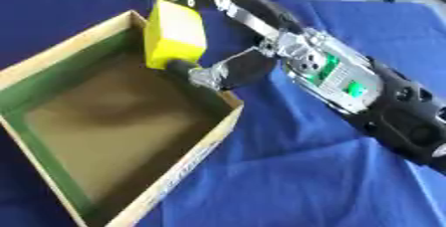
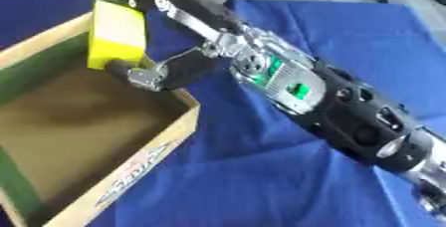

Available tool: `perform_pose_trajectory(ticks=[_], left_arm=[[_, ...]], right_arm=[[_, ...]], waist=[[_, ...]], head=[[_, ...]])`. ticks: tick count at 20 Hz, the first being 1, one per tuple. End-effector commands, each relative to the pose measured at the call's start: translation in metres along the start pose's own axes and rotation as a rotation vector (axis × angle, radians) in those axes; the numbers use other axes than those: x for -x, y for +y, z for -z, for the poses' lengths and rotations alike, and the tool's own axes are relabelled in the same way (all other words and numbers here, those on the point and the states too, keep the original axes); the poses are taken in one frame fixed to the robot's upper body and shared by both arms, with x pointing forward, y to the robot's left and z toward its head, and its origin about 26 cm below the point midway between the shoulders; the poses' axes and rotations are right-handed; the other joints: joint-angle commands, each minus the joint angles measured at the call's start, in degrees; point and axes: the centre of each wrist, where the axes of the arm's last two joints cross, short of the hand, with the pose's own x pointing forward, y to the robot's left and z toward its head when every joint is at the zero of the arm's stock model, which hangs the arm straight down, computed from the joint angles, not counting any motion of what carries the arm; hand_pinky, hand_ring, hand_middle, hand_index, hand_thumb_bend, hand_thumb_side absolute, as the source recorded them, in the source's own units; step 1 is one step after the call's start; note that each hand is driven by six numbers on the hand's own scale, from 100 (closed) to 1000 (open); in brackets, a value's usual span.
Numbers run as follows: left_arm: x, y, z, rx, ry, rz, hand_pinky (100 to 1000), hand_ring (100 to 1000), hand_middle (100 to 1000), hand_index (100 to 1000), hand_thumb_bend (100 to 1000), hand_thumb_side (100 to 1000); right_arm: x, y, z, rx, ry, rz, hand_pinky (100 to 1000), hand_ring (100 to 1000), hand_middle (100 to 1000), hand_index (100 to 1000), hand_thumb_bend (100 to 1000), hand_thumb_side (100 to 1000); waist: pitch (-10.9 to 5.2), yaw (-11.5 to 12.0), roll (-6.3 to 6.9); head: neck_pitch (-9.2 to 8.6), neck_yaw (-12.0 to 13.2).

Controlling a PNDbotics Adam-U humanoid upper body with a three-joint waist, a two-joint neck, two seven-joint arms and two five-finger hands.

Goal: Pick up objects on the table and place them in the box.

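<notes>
A yellow block (image 1: 174, 32) hangs over the far corner of the open wooden box (image 1: 212, 141), held in my right hand (image 1: 228, 69). The hand's thumb is at the block's lower end, the fingers behind its upper far side. My right arm comes in from the lower right, black and silver with green lights, stretched across the blue cloth. The box has a brown floor and green inner walls, and nothing shows inside it. My left hand shows in no view.
The blue cloth (image 1: 296, 181) covers the table to the right of and in front of the box. Dark clutter and chair legs stand on the floor beyond the table's far edge.
</notes>
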Motion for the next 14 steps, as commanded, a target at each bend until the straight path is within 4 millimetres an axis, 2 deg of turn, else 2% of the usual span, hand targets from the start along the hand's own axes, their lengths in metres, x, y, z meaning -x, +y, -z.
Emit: perform_pose_trajectory(ticks=[1, 9, 11, 12, 13, 14], left_arm=[[-0.0048, -0.0004, 0.0048, -0.005, -0.070, -0.011, 231, 386, 505, 566, 100, 890], [-0.0053, -0.0060, 0.0042, 0.017, -0.147, -0.090, 248, 397, 506, 574, 100, 893], [-0.0052, -0.0055, 0.0042, 0.018, -0.148, -0.094, 248, 396, 506, 573, 100, 894], [-0.0052, -0.0053, 0.0042, 0.019, -0.147, -0.096, 248, 396, 506, 573, 100, 894], [-0.0052, -0.0053, 0.0041, 0.020, -0.146, -0.097, 247, 395, 506, 572, 100, 894], [-0.0051, -0.0053, 0.0040, 0.021, -0.145, -0.098, 247, 395, 506, 572, 100, 894]], right_arm=[[-0.0053, -0.0053, 0.0034, -0.042, -0.065, -0.072, 778, 751, 382, 496, 100, 556], [-0.0080, 0.0015, 0.0059, -0.176, -0.158, -0.196, 799, 784, 414, 467, 100, 538], [-0.0073, 0.0001, 0.0051, -0.210, -0.174, -0.234, 803, 792, 427, 481, 100, 518], [-0.0069, -0.0005, 0.0047, -0.225, -0.178, -0.252, 814, 804, 461, 540, 100, 518], [-0.0068, -0.0008, 0.0046, -0.244, -0.181, -0.270, 814, 804, 468, 548, 100, 410], [-0.0069, -0.0012, 0.0048, -0.259, -0.184, -0.287, 814, 804, 468, 548, 100, 410]], waist=[[-1.22, -0.1, 0.17], [-1.16, 0.6, -0.27], [-1.11, 0.6, -0.27], [-1.09, 0.5, -0.26], [-1.03, 0.5, -0.28], [-1.01, 0.5, -0.29]], head=[[-0.36, -0.2], [-0.28, -1.2], [-0.34, -1.2], [-0.34, -1.2], [-0.38, -1.3], [-0.40, -1.2]])
